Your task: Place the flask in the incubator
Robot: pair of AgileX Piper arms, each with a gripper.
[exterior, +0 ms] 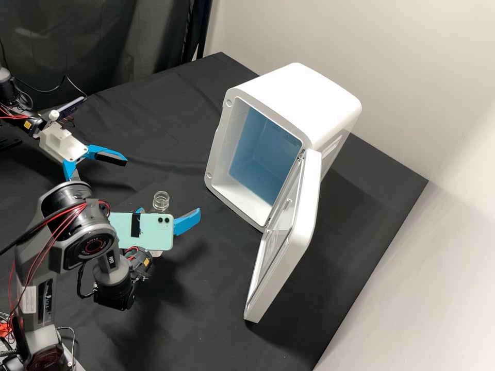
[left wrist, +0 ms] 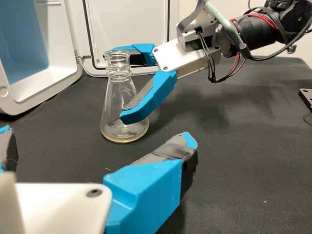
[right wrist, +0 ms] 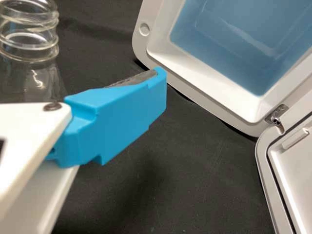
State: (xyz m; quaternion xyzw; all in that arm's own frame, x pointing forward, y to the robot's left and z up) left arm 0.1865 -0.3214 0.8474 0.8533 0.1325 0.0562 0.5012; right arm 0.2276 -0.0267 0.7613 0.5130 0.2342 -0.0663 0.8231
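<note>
A clear glass flask [exterior: 161, 200] stands upright on the black bench, left of the white incubator [exterior: 309, 103]. The incubator's blue inside faces the flask and its door [exterior: 291, 232] hangs wide open. My right gripper [exterior: 166, 212] is open, one blue finger on each side of the flask [left wrist: 122, 122], which rests on the cloth. In the right wrist view the flask's neck [right wrist: 29, 44] sits beside one blue finger [right wrist: 112, 117]. My left gripper [exterior: 95, 161] hovers open further left and back, apart from the flask, with nothing between its fingers [left wrist: 146, 187].
A mint-green phone [exterior: 147, 231] is strapped to the right wrist and hides part of the flask. The incubator's open door stands out over the bench's front right. Cables and equipment [exterior: 15, 118] lie at the far left. Bare black cloth [exterior: 154, 129] stretches behind the flask.
</note>
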